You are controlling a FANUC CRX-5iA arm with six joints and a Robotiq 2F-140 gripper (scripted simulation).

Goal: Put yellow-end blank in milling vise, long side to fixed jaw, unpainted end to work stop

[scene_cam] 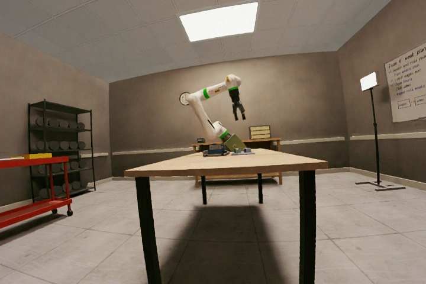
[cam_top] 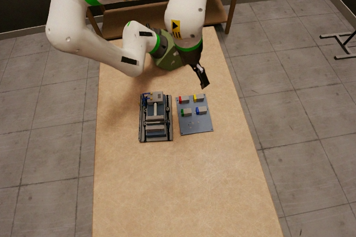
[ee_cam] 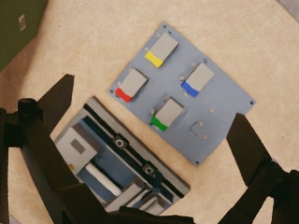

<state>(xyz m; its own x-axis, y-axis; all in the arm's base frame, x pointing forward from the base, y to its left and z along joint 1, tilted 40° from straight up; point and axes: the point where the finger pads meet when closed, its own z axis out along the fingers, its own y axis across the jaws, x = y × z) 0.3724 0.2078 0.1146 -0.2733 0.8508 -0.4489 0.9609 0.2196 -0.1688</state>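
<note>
The blank with the yellow end [cam_top: 199, 97] lies at the far right of the blue-grey plate [cam_top: 195, 114]; the wrist view shows it too [ee_cam: 161, 50]. Red-ended [cam_top: 183, 98], green-ended [cam_top: 186, 112] and blue-ended [cam_top: 201, 110] blanks lie on the same plate. The milling vise [cam_top: 155, 117] stands left of the plate, its hosed block at the far end. It also shows in the wrist view [ee_cam: 115, 171]. My gripper [cam_top: 202, 79] is open and empty, high above the table near the plate's far edge. It shows in the exterior view [scene_cam: 238, 115] and in the wrist view [ee_cam: 152, 125].
The arm's green base [cam_top: 169, 54] stands at the table's far end, behind the vise and plate. A wooden bench [cam_top: 155, 14] stands beyond the table. A red cart [scene_cam: 22, 187] and a shelf rack [scene_cam: 61, 147] stand at the room's left.
</note>
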